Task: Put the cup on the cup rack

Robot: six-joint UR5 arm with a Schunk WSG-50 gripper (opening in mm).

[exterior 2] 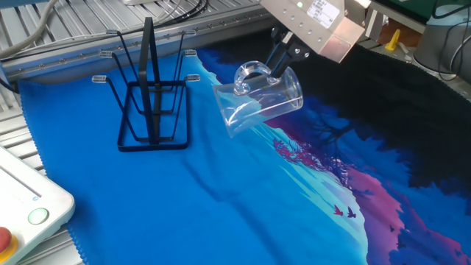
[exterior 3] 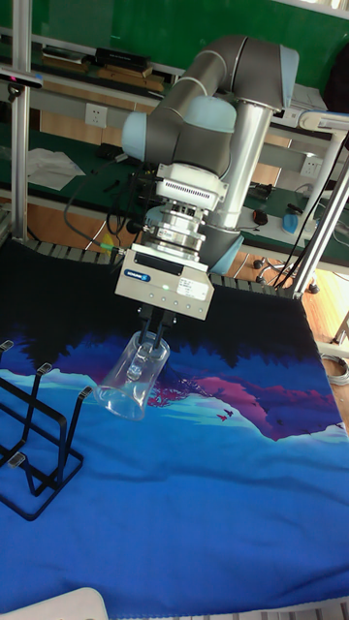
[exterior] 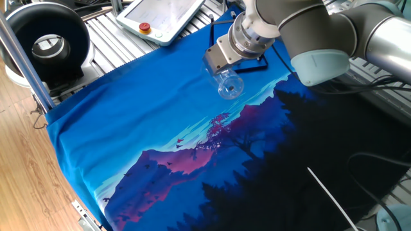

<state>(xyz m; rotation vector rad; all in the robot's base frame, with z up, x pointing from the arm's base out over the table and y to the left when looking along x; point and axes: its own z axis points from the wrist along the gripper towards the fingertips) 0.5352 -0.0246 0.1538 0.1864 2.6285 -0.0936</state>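
from my remote station i see the grey jointed arm [exterior 3: 208, 92] reaching down over the bench, its wrist tilted, with the silver rectangular pincer [exterior 2: 278, 60] angled toward the cloth. the pincer's thin black fingers [exterior 3: 147, 341] are pinching the small clear glass mug with a thick base [exterior 2: 259, 99] at the base end. the mug is tipped on its side, open mouth pointing down toward the rack side, its curved handle [exterior 2: 249, 76] on top. it is carried above the cloth in the tall fixed view, not touching it. the glass is smooth and glossy. the black wire rack with thin upright pegs [exterior 2: 151, 92] stands upright on its rectangular base frame, near the mug but apart from it. beneath both lies a soft blue printed cloth with a mountain scene [exterior: 160, 128], slightly creased, covering the bench.
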